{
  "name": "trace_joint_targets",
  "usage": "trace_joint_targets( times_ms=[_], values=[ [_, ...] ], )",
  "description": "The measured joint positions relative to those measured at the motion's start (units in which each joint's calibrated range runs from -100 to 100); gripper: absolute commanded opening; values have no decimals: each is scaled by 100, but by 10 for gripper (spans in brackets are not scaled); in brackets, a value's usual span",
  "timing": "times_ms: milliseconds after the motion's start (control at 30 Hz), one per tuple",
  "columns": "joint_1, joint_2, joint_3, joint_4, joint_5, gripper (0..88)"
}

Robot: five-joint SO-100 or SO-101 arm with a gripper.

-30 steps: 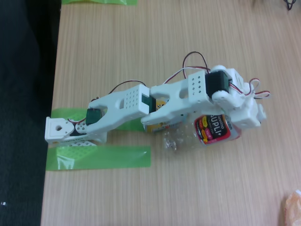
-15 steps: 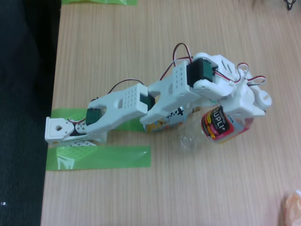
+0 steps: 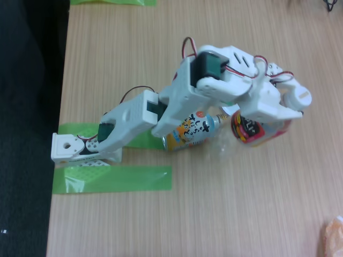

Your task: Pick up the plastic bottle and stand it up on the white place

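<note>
In the fixed view my gripper [image 3: 263, 124] is shut on the plastic bottle [image 3: 246, 131], gripping it near the red, black and yellow label. The white gripper body covers the bottle's upper part, and its cap is hidden. The clear ribbed lower end [image 3: 225, 150] juts out to the lower left and looks blurred, held above the wooden table [image 3: 214, 214]. The white place is out of view or hidden under the arm.
An orange and light-blue metal bottle-can [image 3: 188, 131] lies on its side under the arm. Green tape strips [image 3: 112, 179] flank the arm's base near the table's left edge [image 3: 58, 160]. An orange object [image 3: 332, 235] sits at the bottom right corner.
The arm has risen and folded back toward its base, lifting the bottle off the table. The bottle has tilted more toward upright, and the can beneath is now more exposed.
</note>
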Motion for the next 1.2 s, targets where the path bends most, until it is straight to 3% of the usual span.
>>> trace_joint_targets(
  times_ms=[333, 1000, 1200],
  values=[
    [-732, -884, -9, 34, -268, 162],
    [-882, -1044, -54, 34, -268, 162],
    [-1367, -1061, -54, 34, -563, 162]
  ],
)
